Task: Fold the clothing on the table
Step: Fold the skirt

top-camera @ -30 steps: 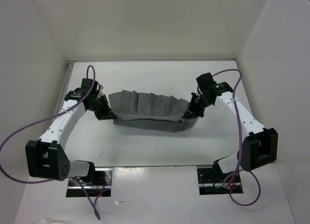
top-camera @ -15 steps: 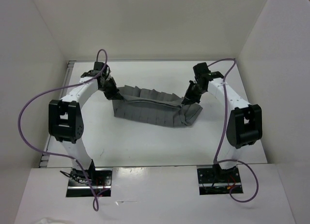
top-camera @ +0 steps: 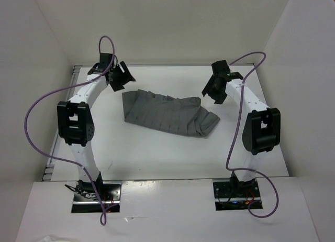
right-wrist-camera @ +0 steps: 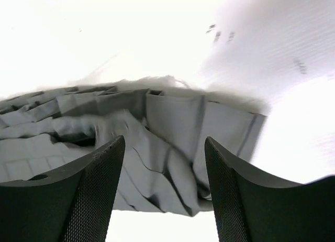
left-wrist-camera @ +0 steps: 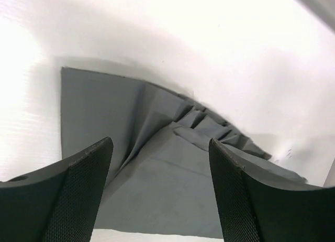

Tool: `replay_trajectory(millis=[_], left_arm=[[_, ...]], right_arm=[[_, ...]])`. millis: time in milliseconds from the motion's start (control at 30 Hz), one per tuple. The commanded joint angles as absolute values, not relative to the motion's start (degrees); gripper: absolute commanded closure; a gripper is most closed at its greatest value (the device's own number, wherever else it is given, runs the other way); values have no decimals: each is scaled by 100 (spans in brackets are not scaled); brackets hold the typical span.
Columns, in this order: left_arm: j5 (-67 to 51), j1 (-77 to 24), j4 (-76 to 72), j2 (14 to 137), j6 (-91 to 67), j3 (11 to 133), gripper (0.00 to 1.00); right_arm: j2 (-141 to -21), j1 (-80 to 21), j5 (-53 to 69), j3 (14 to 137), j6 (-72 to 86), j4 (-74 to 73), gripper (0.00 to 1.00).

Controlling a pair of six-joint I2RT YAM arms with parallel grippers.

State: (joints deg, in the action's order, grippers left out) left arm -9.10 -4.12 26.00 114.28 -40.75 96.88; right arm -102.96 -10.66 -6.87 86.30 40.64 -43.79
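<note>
The left gripper [top-camera: 121, 78] hung wide open and empty just past the left end of the clothing [top-camera: 167, 116], toward the far edge of the table [top-camera: 157, 153]. The clothing lay lengthwise left to right between both arms. The right gripper [top-camera: 214, 90], less widely open and empty, hung just past its right end.

One grey garment [top-camera: 167, 115]. One white counter [top-camera: 157, 155], with three white walls [top-camera: 167, 27] round it. Two robot arms: a left arm [top-camera: 78, 113] and a right arm [top-camera: 256, 121]. Two claws, a left claw [top-camera: 120, 77] and a right claw [top-camera: 214, 87], each with two black fingers [left-wrist-camera: 78, 200] [right-wrist-camera: 89, 195], four in all. Two purple cables, a left cable [top-camera: 27, 128] and a right cable [top-camera: 251, 55]. Two metal base plates, a left plate [top-camera: 97, 197] and a right plate [top-camera: 238, 196].
</note>
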Motion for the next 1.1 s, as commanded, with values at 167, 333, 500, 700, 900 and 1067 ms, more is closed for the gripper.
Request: replay_trajectory(millis=[167, 333, 500, 700, 900, 1067], left_arm=[[-1306, -369, 2277, 10073, -3657, 8975, 22], [-2056, -580, 1661, 10194, -3586, 8288, 39], [-2338, -580, 1775, 10950, -3375, 8771, 39], [-2881, -755, 1723, 11566, -3261, 9456, 79], [-3270, -1011, 1793, 12119, -3182, 9923, 100], [-3970, -1063, 1680, 12261, -3243, 9809, 100]], right_arm=[[-9195, -1283, -959, 7676, 3814, -4775, 31], [-9272, -1283, 147, 7242, 3385, -4149, 31], [-9922, -1283, 1308, 7181, 3138, -3833, 33], [-10327, -1283, 1933, 6918, 3076, -3639, 39], [-10494, -1283, 2451, 6751, 3015, -3437, 50], [-10494, -1283, 2505, 6496, 3015, -3437, 94]])
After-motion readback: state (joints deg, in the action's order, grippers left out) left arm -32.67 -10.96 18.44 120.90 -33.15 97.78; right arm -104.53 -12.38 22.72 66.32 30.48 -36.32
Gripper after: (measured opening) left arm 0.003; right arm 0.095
